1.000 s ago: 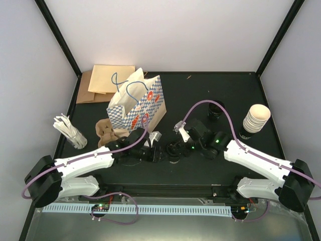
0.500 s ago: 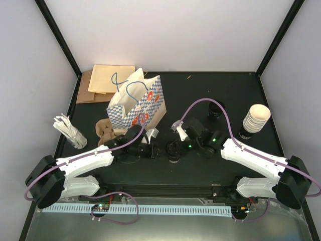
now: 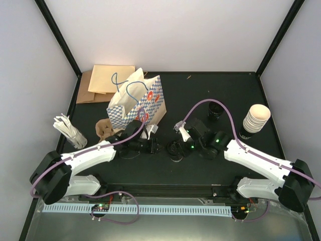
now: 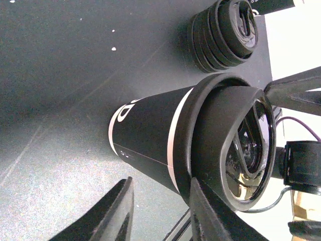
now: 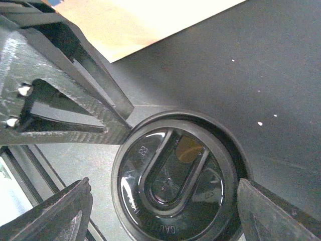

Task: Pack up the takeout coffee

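Black tabletop [image 3: 210, 85], white walls behind. The takeout coffee cup [image 4: 145, 135] stands near centre, black lid [image 5: 175, 175] on, its base hidden from above. Checked bag [image 3: 138, 103] far-left of it; spare lids [image 4: 225, 32] and stacked cups [image 3: 256, 119] to the right. Left end effector [image 4: 160, 182] open beside the cup; right end effector [image 5: 164, 183] spread astride the lid, contact unclear.

1. The overhead view is bright and even; the white walls [image 3: 170, 35] show almost no shadow, while the black table [image 3: 200, 90] swallows detail.
2. In the left wrist view, the right edge blows out to white and the left fingers [image 4: 115, 216] blur.
3. In the right wrist view, the glossy lid [image 5: 175, 175] carries reflections; the right fingers [image 5: 55, 216] are soft.
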